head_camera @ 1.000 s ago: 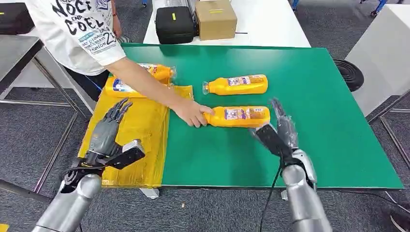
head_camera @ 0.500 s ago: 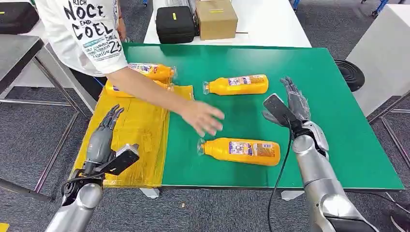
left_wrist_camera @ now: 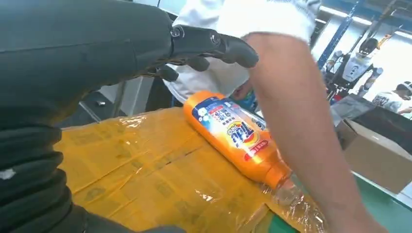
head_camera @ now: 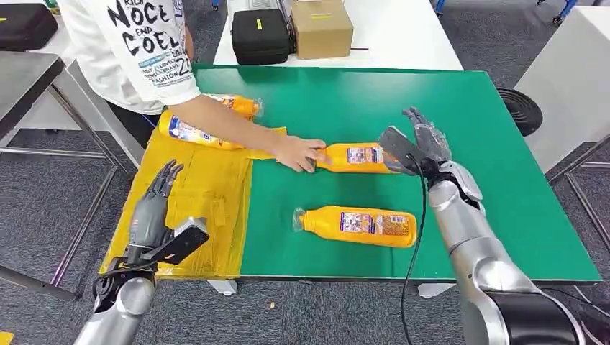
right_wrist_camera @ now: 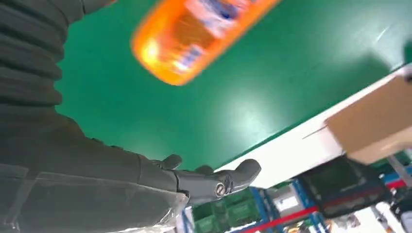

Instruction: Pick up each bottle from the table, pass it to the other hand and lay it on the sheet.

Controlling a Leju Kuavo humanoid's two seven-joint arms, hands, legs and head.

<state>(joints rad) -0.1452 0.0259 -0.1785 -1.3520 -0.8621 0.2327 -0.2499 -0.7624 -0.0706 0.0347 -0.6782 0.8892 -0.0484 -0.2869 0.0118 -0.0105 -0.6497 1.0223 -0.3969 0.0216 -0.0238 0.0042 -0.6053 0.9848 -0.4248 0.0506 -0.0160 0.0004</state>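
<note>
Person's hand [head_camera: 301,153] now grips the far bottle [head_camera: 357,157], dragged nearer since 0.5 s ago. Right hand [head_camera: 424,140] beside it, fingers spread, empty. Left hand [head_camera: 155,205] released over the sheet [head_camera: 201,194].

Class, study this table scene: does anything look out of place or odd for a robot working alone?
Yes. A person's hand grips the neck of the far bottle on the green table, right beside the right robot hand. Otherwise nothing looks spilled or damaged.

A person's bare forearm [head_camera: 230,128] stretches across the crinkled yellow plastic sheet [head_camera: 194,208], blocking its far edge; its near half lies open.
</note>
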